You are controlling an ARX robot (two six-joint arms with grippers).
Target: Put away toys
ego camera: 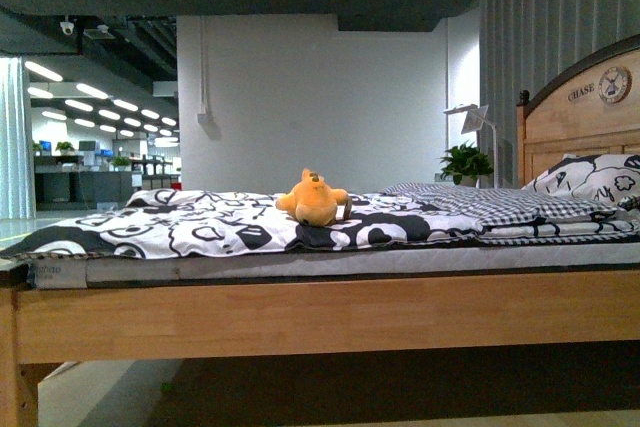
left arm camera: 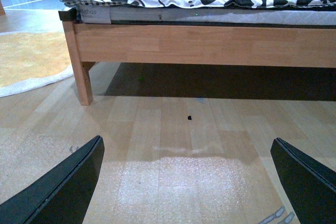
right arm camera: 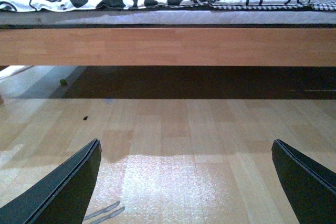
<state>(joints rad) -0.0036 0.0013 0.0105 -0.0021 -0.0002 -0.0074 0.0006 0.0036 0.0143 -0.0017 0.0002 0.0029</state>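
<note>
Step in hand: pre-reach, nothing grasped yet.

- The plush toy (ego camera: 314, 199) sits on the bed (ego camera: 330, 312), on top of the black-and-white duvet (ego camera: 200, 222). It's roughly mid-length, set back from the near edge, well apart from the pillow (ego camera: 590, 182) at the headboard end.
- Left gripper (left arm camera: 187, 142) hangs low over the wood floor (left arm camera: 173, 119), jaws wide apart, empty.
- Right gripper (right arm camera: 185, 142) is the same: spread wide, holding nothing.
- Neither arm shows in the front view.
- Both wrist views see the side rail head-on, so I judge both arms sit below mattress level.

Next move, my read: raise one arm above the rail, reach in over the duvet, come down on the toy's rounded body and close. The toy lies about between the two arms, so either could take it. The body is soft, so expect squash, and keep the gripper off the duvet fabric. The drop-off spot isn't in view, so I can't tell where it goes.
</note>
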